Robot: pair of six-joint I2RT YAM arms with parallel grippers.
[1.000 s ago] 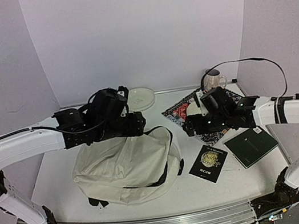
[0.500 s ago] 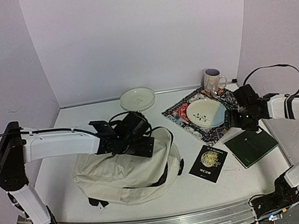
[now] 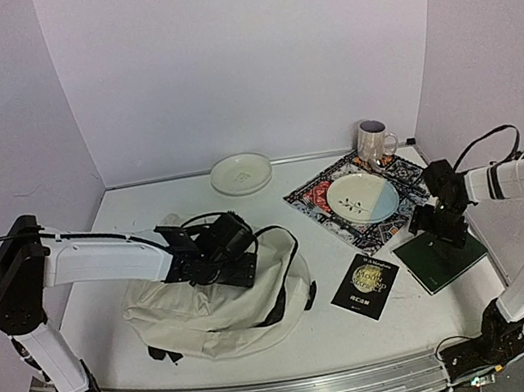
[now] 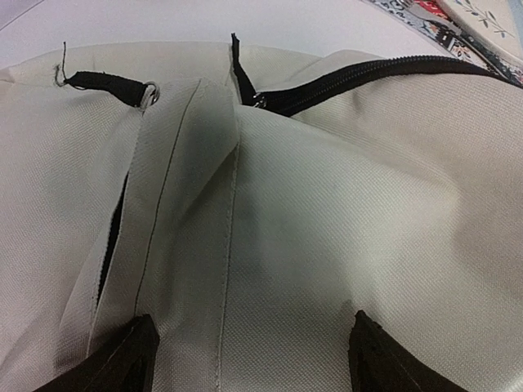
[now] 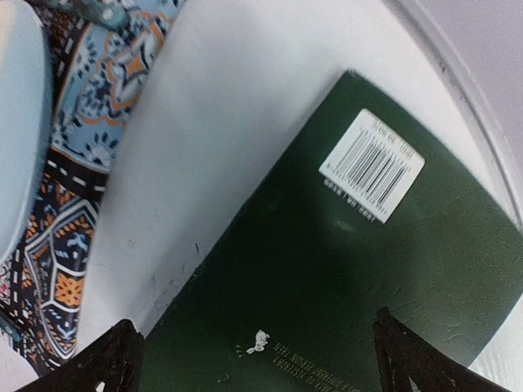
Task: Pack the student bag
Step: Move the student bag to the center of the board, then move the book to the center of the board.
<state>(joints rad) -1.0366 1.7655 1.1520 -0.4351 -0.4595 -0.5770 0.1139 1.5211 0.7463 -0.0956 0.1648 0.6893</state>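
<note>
Bag (image 3: 211, 311) is lying slumped on the near-left of the table (image 3: 297, 337), flat & creased, looking close to empty. Prob. light, soft & floppy: it'll be sagging wherever it's lifted, so a pinch on loose cloth would likely be dragging the whole thing, not opening it. Better holds, I'd say: the raised fold (image 4: 192, 139) by the zip (image 4: 351, 77), the pull (image 4: 258, 100), or the strap loop (image 4: 106, 82), since stitched spots won't be slipping out. A dark slit is showing left of the fold; can't tell if it's an open pocket.

L gripper (image 4: 252, 343) is hovering just over the bag's top panel, fingers spread wide w/ cloth between them, nothing pinched. L arm is lying stretched low across the table, wrist tipping down.

R gripper (image 5: 255, 343) is pointing down over the green book (image 3: 442, 256) at near-right, fingers fully apart, holding nothing. R arm is sitting tucked close, wrist bending steeply down.

Booklet (image 3: 364, 287) is lying between bag & book. Farther off: mat (image 3: 318, 196) w/ plate (image 3: 362, 197), mug (image 3: 371, 141) behind, 2nd plate (image 3: 241, 172) by the back wall.
</note>
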